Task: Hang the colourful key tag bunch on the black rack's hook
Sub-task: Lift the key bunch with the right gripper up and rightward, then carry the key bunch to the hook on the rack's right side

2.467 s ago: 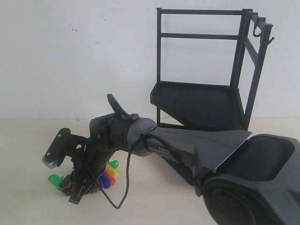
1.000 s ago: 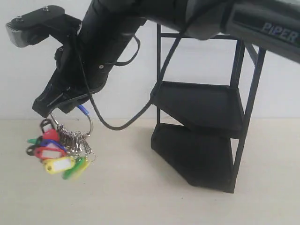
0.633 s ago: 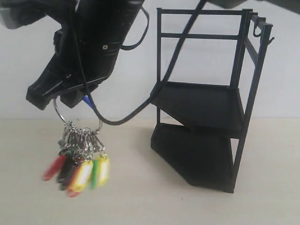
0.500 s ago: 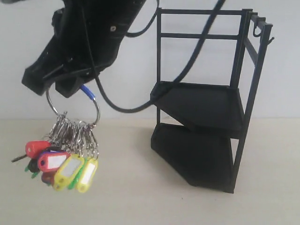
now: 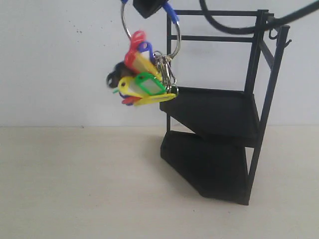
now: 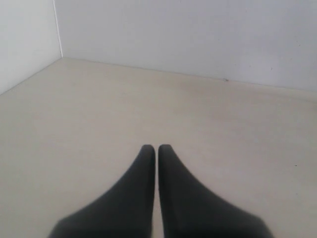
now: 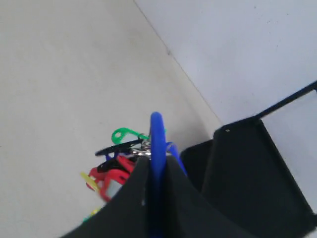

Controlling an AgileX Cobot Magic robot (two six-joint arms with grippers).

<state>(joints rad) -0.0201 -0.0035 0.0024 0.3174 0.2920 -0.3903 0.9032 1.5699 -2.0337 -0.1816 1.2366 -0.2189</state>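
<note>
The colourful key tag bunch (image 5: pixel 141 79) hangs high in the air, swung out to the left of the black rack (image 5: pixel 219 109). My right gripper (image 5: pixel 148 7) is shut on the blue-sleeved part of its ring at the top edge of the exterior view. The right wrist view shows that ring's blue sleeve (image 7: pixel 157 144) pinched between the fingers (image 7: pixel 173 198), tags (image 7: pixel 116 173) dangling below, and a rack shelf (image 7: pixel 247 173) close by. The hook (image 5: pixel 287 42) sticks out from the rack's top right corner post, far from the ring. My left gripper (image 6: pixel 156 148) is shut on nothing above the bare table.
A second J-hook (image 5: pixel 272 34) hangs further back along the rack's top rail. The rack's two solid shelves (image 5: pixel 209 164) stand on the beige table (image 5: pixel 75 189). A white wall (image 5: pixel 60 59) rises behind. A black cable (image 5: pixel 234 27) loops across the rack's top.
My right gripper has risen and moved right toward the rack, lifting the bunch from near the table up to rack-top height. The tags have swung out sideways.
</note>
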